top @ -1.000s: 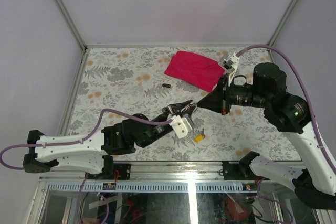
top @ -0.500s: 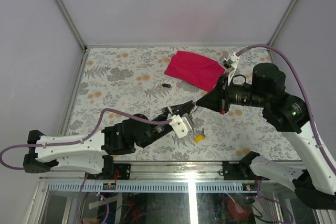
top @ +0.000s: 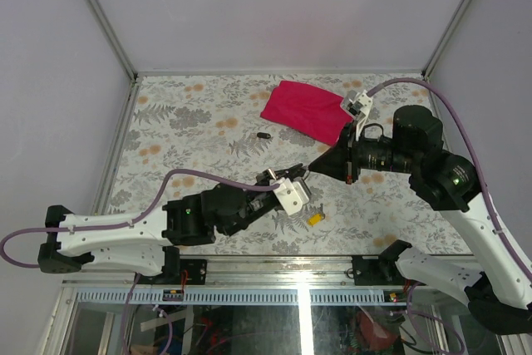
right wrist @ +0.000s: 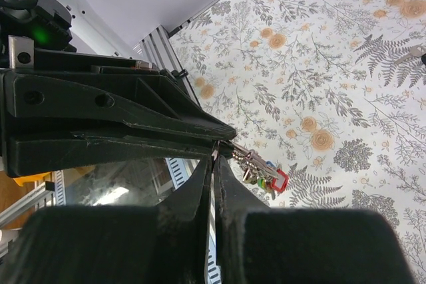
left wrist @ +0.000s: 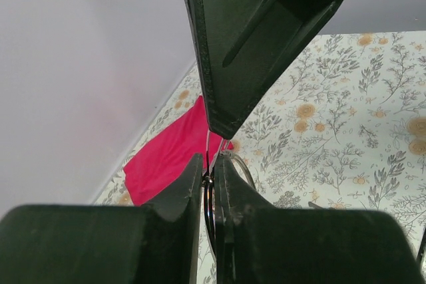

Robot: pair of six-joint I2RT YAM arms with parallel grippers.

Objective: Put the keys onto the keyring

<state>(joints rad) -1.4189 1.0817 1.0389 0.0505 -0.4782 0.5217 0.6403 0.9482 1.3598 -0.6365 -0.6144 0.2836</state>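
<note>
left claw (left wrist: 208, 161): pinched right down on the thin silver wire of the keyring (right wrist: 258, 166). The wire runs between the two fingertips, no real gap to speak of

right claw (right wrist: 212, 165): clamped on the keyring too, coming in from the opposite side. The two claws meet nose to nose, tips pretty much touching

keyring: held up off the tabletop (top: 191, 122) between both claws, about mid-table and a bit toward the near edge. In the left wrist view the loop curves out to one side of the left claw's tips

bunch of keys (right wrist: 265, 172): dangles off the ring just beside the right claw's tip. Little coloured heads, with a red key head (right wrist: 279, 179) at the outer end; can't really make out the other colours

yellow key (top: 315, 218): lying loose on the tabletop near the front edge, just beside the left claw on its near side, not touching either claw

magenta cloth (top: 306, 110): flat on the far side of the tabletop, next to the right arm's wrist

small dark thing (top: 263, 135): on the tabletop just off the cloth's left edge, too small to say what it is
</note>
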